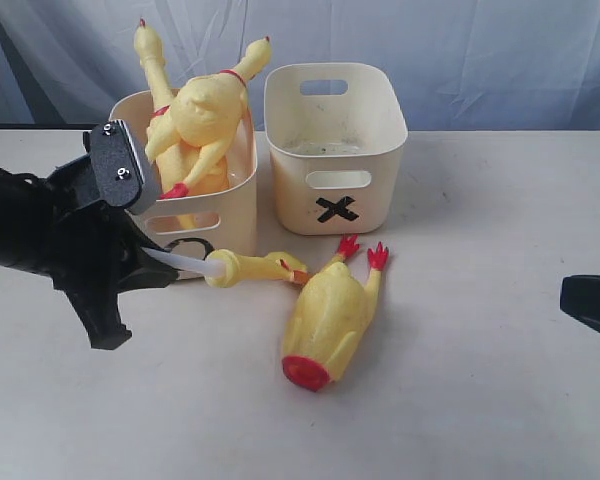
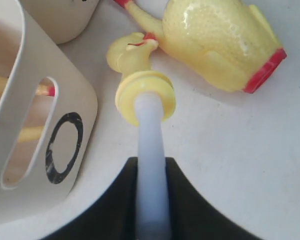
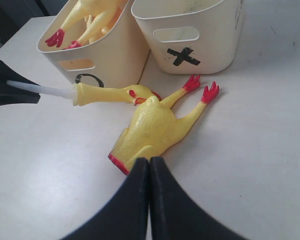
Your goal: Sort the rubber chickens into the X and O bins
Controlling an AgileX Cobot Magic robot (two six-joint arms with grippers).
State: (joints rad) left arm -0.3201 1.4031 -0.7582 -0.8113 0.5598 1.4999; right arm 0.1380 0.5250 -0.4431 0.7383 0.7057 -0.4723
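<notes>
Left hand (image 2: pixel 151 167) pinches the small chicken (image 1: pixel 258 268) by its white stem, centre-frame before the O bin (image 1: pixel 235 205). Looks light, floppy rubber, so that stem's the handle. Right hand (image 3: pixel 149 162) pressed together, empty.

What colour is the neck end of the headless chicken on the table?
Red rim on the yellow headless chicken; clearest in the exterior view.

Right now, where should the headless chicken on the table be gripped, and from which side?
Probably from above. Set the fingers across the headless chicken at its narrower leg end near the X bin. The belly is widest, and the small chicken crowds one flank.
</notes>
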